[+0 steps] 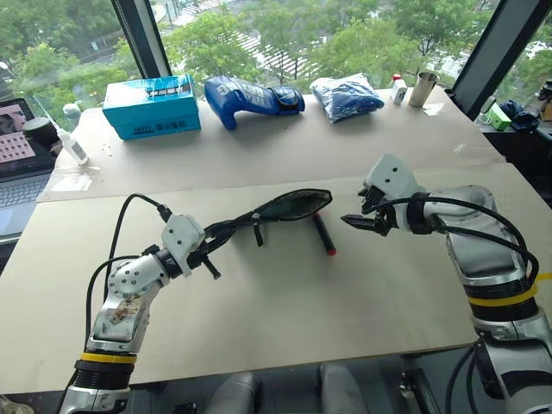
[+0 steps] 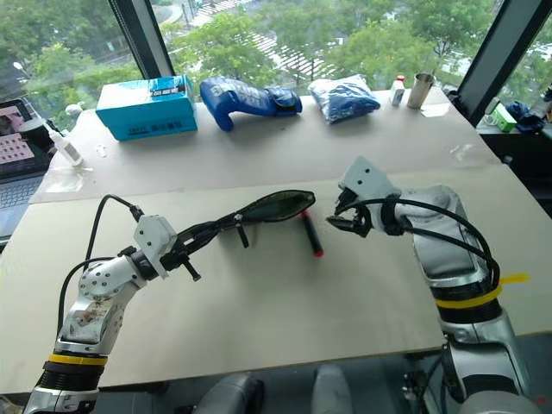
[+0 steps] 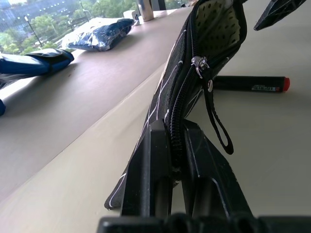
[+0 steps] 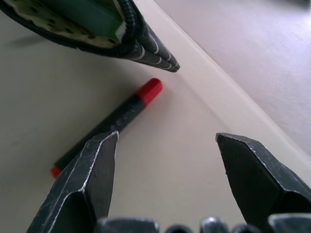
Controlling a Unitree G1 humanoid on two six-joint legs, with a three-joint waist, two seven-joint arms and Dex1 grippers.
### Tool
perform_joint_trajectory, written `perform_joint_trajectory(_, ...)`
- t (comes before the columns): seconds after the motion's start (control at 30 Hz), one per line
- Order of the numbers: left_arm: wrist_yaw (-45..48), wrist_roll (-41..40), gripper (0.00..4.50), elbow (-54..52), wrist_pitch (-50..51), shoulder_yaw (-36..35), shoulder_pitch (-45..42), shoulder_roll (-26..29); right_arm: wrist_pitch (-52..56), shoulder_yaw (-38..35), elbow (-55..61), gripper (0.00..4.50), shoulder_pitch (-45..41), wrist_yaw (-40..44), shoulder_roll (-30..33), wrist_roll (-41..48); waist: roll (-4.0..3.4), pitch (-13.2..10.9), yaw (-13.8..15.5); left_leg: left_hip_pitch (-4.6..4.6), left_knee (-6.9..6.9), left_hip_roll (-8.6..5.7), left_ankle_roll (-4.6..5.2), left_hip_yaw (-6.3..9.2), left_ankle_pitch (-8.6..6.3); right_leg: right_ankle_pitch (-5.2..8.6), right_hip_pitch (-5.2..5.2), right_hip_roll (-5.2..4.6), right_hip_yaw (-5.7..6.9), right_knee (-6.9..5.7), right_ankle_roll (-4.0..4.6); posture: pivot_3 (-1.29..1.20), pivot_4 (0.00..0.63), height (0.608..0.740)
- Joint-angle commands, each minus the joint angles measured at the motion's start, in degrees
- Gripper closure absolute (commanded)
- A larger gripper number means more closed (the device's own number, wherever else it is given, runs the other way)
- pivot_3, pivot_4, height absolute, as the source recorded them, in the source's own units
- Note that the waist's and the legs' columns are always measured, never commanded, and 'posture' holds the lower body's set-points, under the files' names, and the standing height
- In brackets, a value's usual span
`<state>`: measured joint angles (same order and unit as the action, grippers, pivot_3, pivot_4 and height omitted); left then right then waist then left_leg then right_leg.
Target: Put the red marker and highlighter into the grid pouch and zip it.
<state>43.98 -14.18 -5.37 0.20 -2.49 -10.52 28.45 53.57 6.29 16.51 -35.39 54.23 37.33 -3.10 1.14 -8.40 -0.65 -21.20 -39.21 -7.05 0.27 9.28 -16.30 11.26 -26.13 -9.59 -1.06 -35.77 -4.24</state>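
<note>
Holding one grid pouch (image 1: 289,204) in left tool (image 1: 210,256), one red marker (image 1: 323,233) on table, right tool (image 1: 360,222) wide, empty.

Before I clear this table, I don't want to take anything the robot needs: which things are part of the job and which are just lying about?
Part of the job:
- grid pouch, held by the left pincer
- highlighter, green, inside the pouch
- red marker, on the table
- right pincer, open

Lying about:
- blue box
- blue glove
- blue bag
- metal cup
- laptop
</note>
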Motion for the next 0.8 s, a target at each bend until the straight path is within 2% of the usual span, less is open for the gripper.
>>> perform_joint_trajectory(0.03, 0.06, -0.4, 4.5, 0.43, -0.91, -1.4, -0.91, 1.0, 10.63, 0.34, 6.43, 0.9, -0.44, -4.21, -3.07, 2.37, 0.0, 0.0, 0.03, 0.0, -0.02, 0.0, 0.0, -0.01, 0.0, 0.0, 0.0, 0.0, 0.01, 0.0, 0.0, 0.0, 0.15, 0.74)
perform_joint_trajectory(0.33, -0.53, 0.42, 4.5, 1.39, -1.84, -0.95, -1.76, 0.56, 17.78, 6.23, 5.3, 0.9, -1.19, -14.77, -8.86, 2.46, 0.0, 0.0, -0.06, 0.01, -0.03, -0.01, -0.02, -0.01, 0.01, -0.01, -0.01, 0.0, 0.01, -0.01, -0.01, 0.0, 0.15, 0.74)
perform_joint_trajectory(0.67, -1.29, 0.91, 4.5, 0.12, -2.24, -0.7, -0.2, 0.52, 14.0, 10.09, -3.89, 0.9, -0.47, -21.9, -10.81, 1.87, 0.0, 0.0, -0.14, 0.02, -0.03, 0.0, -0.02, -0.02, 0.01, -0.01, -0.01, 0.01, 0.01, -0.02, 0.0, 0.0, 0.15, 0.74)
perform_joint_trajectory(0.8, -1.26, 0.94, 4.5, -0.13, -2.29, -0.8, -0.04, 0.75, 12.62, 9.01, -5.82, 1.86, 1.12, -22.91, -11.66, 2.76, -0.01, 0.01, -0.2, 0.04, -0.03, 0.0, -0.02, -0.03, 0.01, -0.01, 0.01, 0.02, 0.01, -0.02, 0.0, 0.0, 0.15, 0.74)
